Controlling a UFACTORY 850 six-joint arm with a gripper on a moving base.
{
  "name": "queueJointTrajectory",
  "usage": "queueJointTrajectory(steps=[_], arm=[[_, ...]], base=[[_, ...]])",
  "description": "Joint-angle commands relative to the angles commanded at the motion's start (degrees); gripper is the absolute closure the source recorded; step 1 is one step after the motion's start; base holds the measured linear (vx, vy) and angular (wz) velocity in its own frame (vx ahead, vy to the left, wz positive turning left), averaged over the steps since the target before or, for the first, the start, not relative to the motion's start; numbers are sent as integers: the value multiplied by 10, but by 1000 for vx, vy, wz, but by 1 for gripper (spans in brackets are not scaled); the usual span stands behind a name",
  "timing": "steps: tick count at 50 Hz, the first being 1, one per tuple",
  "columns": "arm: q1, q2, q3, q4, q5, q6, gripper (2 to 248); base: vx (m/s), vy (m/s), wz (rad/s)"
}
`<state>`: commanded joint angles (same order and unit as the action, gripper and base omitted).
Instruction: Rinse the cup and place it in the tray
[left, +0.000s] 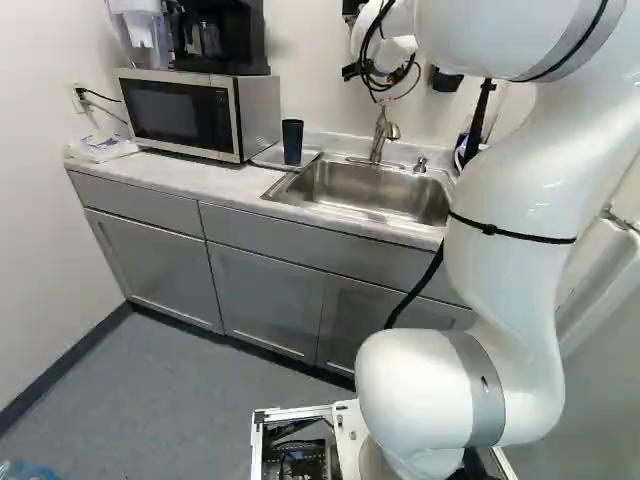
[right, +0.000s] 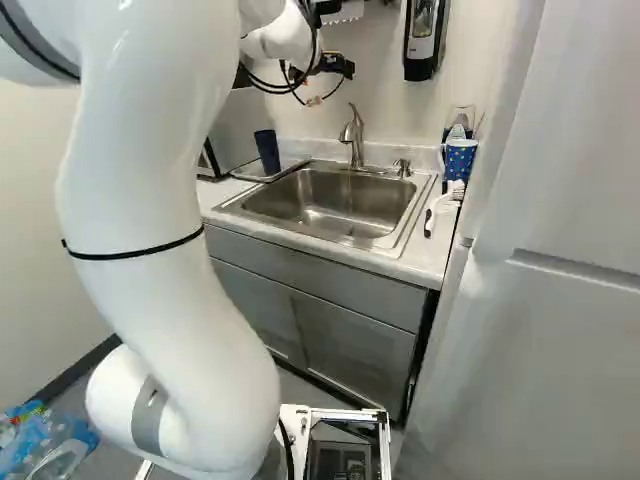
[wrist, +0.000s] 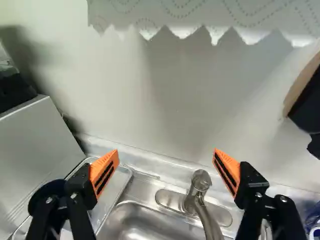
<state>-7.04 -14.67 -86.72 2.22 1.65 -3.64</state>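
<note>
Finding the dark blue cup (left: 292, 142) on the tray (left: 266, 158), between the microwave (left: 180, 112) and the sink (left: 400, 190). Can't tell from these angles what, if anything, is inside the cup. Can spot a clear pitcher (left: 145, 35) on top of the microwave, beside a coffee machine (left: 240, 40) with a carafe tucked in. Would call the cup upright, mouth up, long axis vertical, side wall facing both base views. Get only part of the cup in the wrist view, as a dark rounded shape behind one finger. See the gripper (right: 325, 66) open, fingers spread wide near the wall, with the faucet (wrist: 200, 185) showing between and beyond the orange pads (wrist: 104, 172). Get a blue patterned cup (right: 460, 158) and a white-handled brush (right: 438, 208) clearly in the right base view only, right of the sink; likewise plastic bottles (right: 50, 445) near the floor.
</note>
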Motion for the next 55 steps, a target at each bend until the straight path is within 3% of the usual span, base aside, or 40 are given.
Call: queueJointTrajectory(steps=[24, 55], arm=[[1, -28, -3, 0, 0, 0, 3], [1, -30, 1, 0, -13, 0, 3]], base=[[0, 0, 0], [0, 0, 0]])
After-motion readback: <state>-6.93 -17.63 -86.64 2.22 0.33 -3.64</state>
